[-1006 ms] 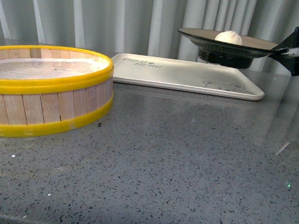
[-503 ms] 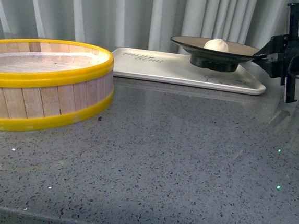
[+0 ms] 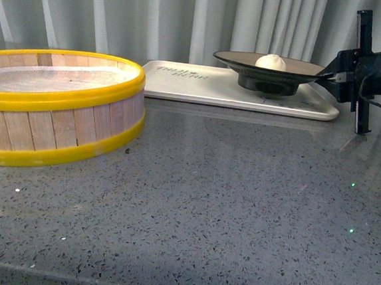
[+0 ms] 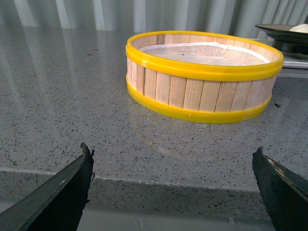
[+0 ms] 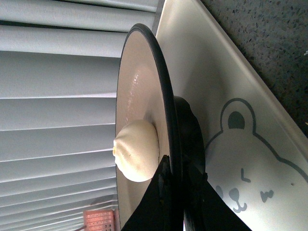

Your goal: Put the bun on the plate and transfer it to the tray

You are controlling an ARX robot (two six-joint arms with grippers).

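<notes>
The white pleated bun (image 3: 271,61) sits on the beige plate (image 3: 248,60) with the black rim and foot. My right gripper (image 3: 331,75) is shut on the plate's right rim and holds it over the cream-white tray (image 3: 202,85), its foot at or just above the tray surface. In the right wrist view the bun (image 5: 137,151) rests in the plate (image 5: 135,101), my right gripper (image 5: 174,169) pinches the rim, and the tray's bear drawing (image 5: 250,159) lies under it. My left gripper (image 4: 175,166) is open and empty, near the table's front edge.
A round wooden steamer basket (image 3: 46,113) with yellow rims stands at the left on the grey speckled table (image 3: 225,199); it also shows in the left wrist view (image 4: 202,74). Grey curtains hang behind.
My right gripper has carried the plate with the bun leftward and down, from above the tray's right end to low over the tray. The camera view shifted slightly.
</notes>
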